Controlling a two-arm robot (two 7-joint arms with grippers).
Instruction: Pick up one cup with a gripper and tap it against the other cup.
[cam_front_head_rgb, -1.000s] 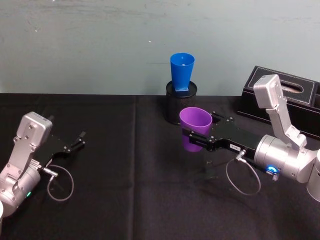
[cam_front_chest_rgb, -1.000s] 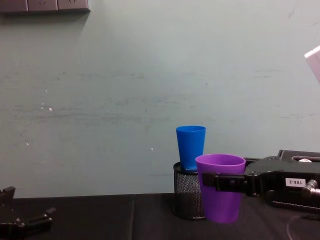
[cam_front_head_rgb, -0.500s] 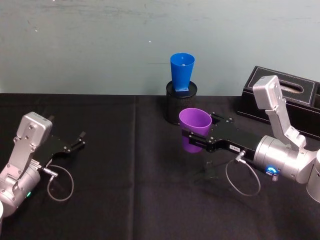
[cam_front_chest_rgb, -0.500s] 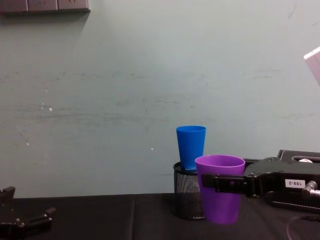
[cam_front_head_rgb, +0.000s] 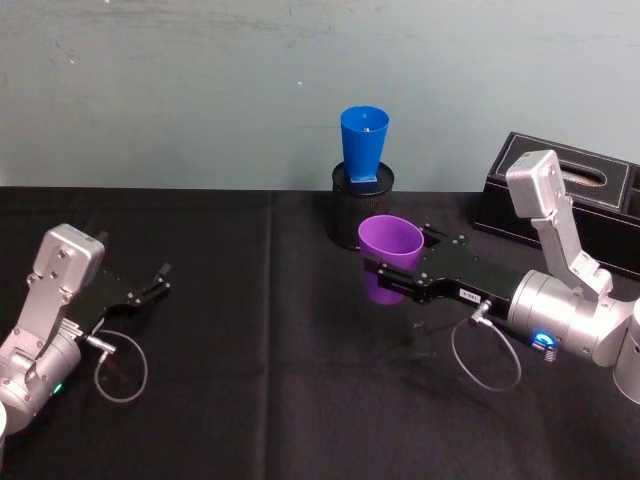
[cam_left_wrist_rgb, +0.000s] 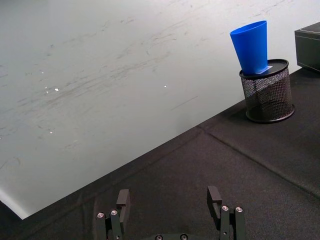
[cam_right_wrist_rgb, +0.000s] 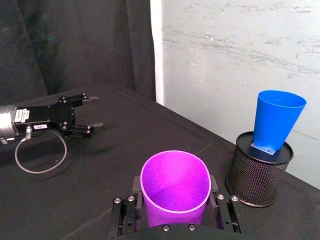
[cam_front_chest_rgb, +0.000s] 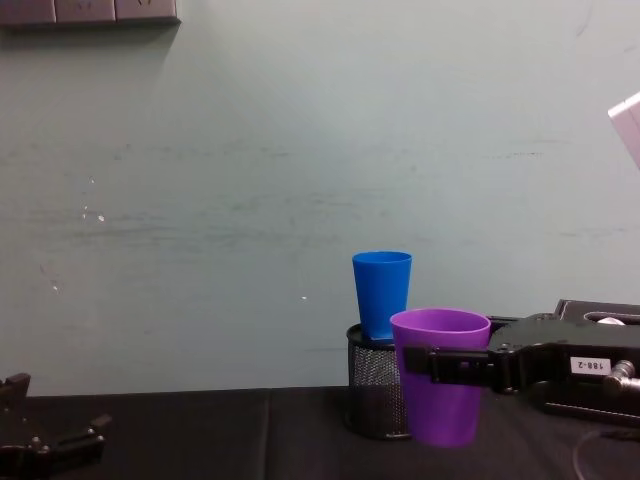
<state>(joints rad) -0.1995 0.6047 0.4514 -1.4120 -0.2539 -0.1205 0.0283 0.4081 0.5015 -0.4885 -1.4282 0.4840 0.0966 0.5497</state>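
Note:
My right gripper is shut on the purple cup, holding it upright just above the black table, in front of the blue cup. That blue cup stands upright on a black mesh pen holder at the back of the table. A gap separates the two cups. My left gripper rests open and idle at the far left.
A black tissue box sits at the back right, behind my right arm. The table is covered with a black cloth and backed by a pale green wall. A cable loop hangs off my left wrist.
The purple cup has not shifted in my right gripper, staying close in front of the mesh holder. The left arm has not moved.

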